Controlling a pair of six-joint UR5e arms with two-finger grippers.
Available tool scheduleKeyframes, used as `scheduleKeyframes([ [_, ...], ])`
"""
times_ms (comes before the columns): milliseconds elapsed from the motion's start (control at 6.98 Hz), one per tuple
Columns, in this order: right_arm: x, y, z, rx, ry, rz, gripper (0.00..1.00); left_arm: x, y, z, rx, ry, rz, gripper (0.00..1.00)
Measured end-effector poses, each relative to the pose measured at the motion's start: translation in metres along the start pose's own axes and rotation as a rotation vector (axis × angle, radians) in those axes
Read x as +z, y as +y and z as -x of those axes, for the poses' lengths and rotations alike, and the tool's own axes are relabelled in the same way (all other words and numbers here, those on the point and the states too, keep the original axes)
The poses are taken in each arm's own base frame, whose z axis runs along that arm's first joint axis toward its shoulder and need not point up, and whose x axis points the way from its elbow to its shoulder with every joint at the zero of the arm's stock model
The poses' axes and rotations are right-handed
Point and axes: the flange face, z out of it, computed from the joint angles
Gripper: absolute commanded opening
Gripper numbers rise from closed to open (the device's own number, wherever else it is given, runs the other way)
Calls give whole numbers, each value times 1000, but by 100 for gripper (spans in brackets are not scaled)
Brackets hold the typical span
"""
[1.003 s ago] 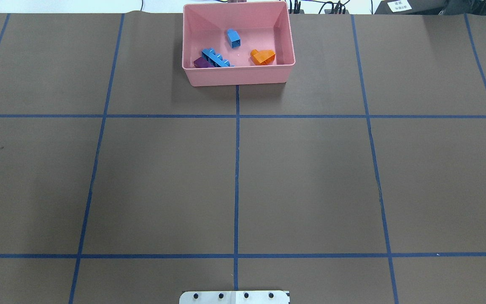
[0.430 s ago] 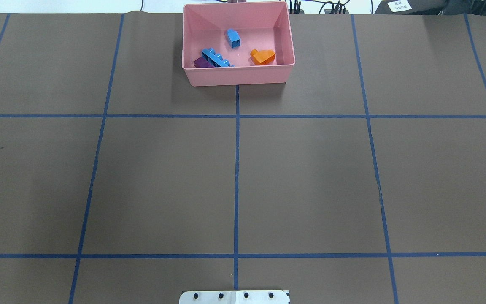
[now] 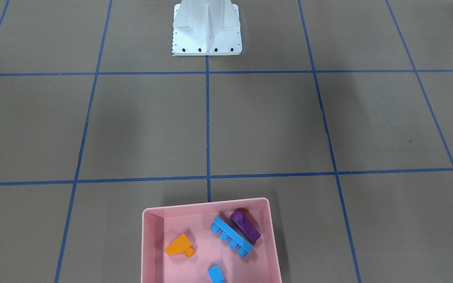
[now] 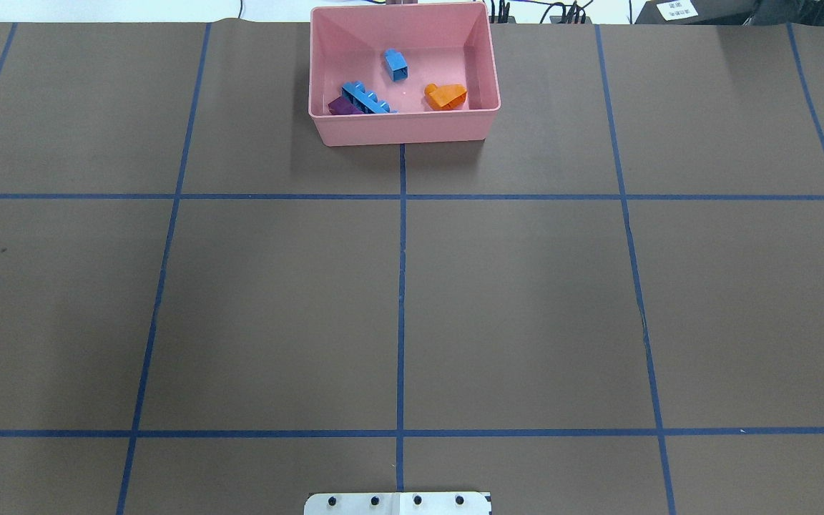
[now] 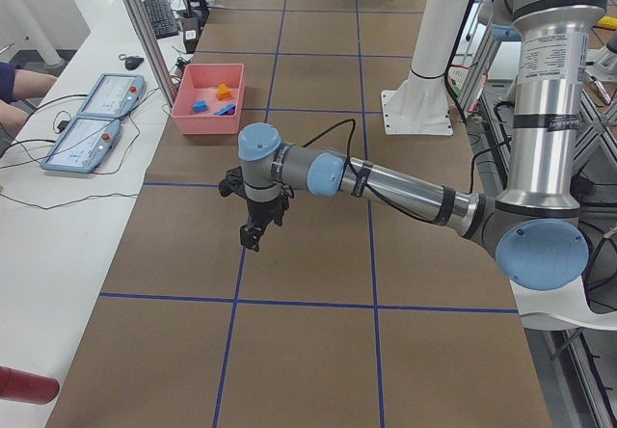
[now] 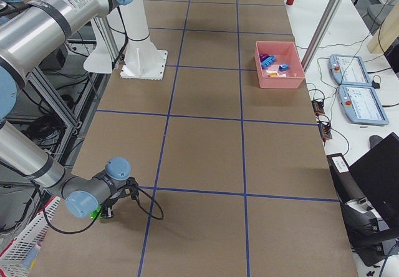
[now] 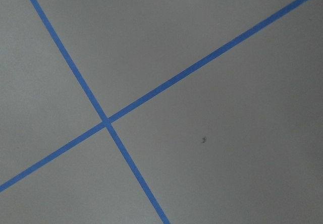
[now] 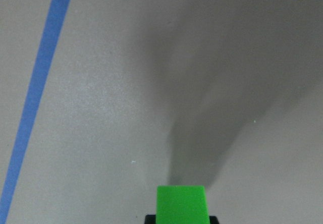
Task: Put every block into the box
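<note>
The pink box [image 4: 403, 130] stands at the far middle of the table; it also shows in the front-facing view [image 3: 150, 243]. In it lie the orange sloped block [image 4: 446, 96], the purple block [image 4: 341, 106], the small blue block [image 4: 396, 64] and the long blue block [image 4: 366, 99]. The green block [image 8: 181, 204] fills the bottom of the right wrist view, with dark finger parts at both its sides. My right gripper [image 6: 103, 213] is shut on it, low over the table's right end. My left gripper [image 5: 253, 238] hangs over the table's left part, fingers down; it is wide open.
The white metal base [image 3: 207, 29] stands at the table's near middle. Blue tape lines [image 4: 401, 286] split the brown table into squares. Two control tablets [image 6: 355, 83] and cables lie on the white bench beyond the box.
</note>
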Motion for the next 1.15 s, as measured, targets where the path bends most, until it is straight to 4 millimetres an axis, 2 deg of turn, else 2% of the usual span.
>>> scheduleKeyframes([
  [287, -16, 10, 0, 100, -19, -137, 0, 2, 4, 0, -9, 12, 3, 100],
  [717, -42, 1, 10, 227, -51, -335, 0, 7, 11, 0, -20, 30, 10, 100],
  [1003, -64, -21, 18, 274, -67, -444, 0, 8, 13, 1, -23, 32, 13, 100],
  [1147, -77, -49, 21, 302, -78, -482, 0, 8, 13, 1, -29, 32, 12, 100],
])
